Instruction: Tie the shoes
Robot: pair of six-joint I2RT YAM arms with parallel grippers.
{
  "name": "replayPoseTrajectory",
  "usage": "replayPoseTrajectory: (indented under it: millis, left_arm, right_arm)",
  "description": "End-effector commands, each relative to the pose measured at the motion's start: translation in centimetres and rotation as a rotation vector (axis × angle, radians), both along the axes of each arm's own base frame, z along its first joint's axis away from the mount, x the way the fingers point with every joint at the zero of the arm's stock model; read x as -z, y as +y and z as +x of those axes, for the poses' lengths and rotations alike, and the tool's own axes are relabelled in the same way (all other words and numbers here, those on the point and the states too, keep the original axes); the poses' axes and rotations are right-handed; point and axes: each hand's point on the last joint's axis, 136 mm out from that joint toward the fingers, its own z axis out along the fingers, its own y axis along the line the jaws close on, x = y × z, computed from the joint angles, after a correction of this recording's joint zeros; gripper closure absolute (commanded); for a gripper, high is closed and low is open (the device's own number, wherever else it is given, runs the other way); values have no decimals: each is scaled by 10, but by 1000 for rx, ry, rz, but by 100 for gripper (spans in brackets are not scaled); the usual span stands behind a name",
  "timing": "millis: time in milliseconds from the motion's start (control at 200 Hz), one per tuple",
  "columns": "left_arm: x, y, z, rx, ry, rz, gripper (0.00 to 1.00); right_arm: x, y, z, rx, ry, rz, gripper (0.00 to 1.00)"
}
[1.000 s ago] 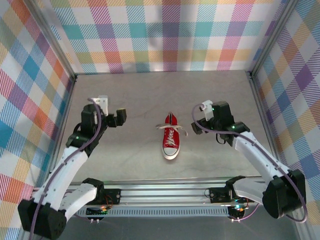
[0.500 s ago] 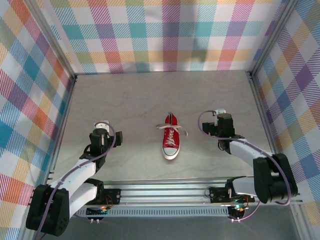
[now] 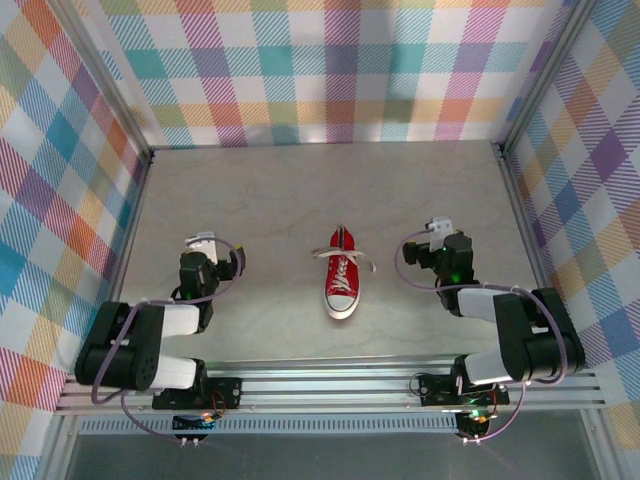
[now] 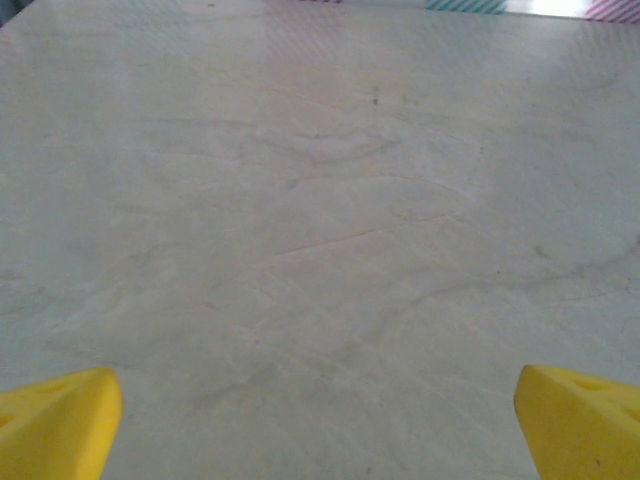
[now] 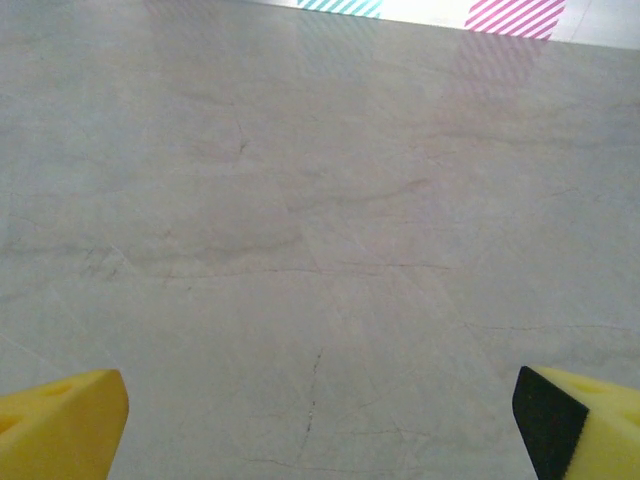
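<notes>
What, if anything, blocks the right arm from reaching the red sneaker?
Probably nothing, so yes. Only bare table lies between the open right gripper and the red sneaker on its left, though the gripper faces away and would have to turn.

Red sneaker on the table, white laces splayed sideways

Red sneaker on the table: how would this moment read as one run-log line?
sneaker: mid table, laces splayed, untouched | left end effector: open, empty | right end effector: open, empty
</notes>
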Motion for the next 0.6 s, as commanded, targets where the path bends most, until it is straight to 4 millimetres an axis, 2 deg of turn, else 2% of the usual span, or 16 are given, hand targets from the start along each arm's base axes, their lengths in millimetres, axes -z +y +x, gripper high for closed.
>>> replayPoseTrajectory:
  millis: [0, 110, 280, 350, 600]
  left_arm:
    - [-27, -10, 23, 73, -118, 4, 0]
    - [-15, -13, 30, 97, -82, 5, 0]
    - [-3, -16, 46, 109, 3, 5, 0]
    - [-1, -5, 49, 49, 20, -13, 0]
    - [-1, -4, 48, 46, 19, -13, 0]
  right_arm:
    - [-19, -3, 12, -22, -81, 42, 1]
    - [-2, -14, 20, 17, -39, 117, 1]
    - [0, -25, 26, 42, 3, 168, 1]
    - [-1, -25, 27, 42, 1, 167, 1]
    - [-1, -25, 26, 42, 2, 167, 1]
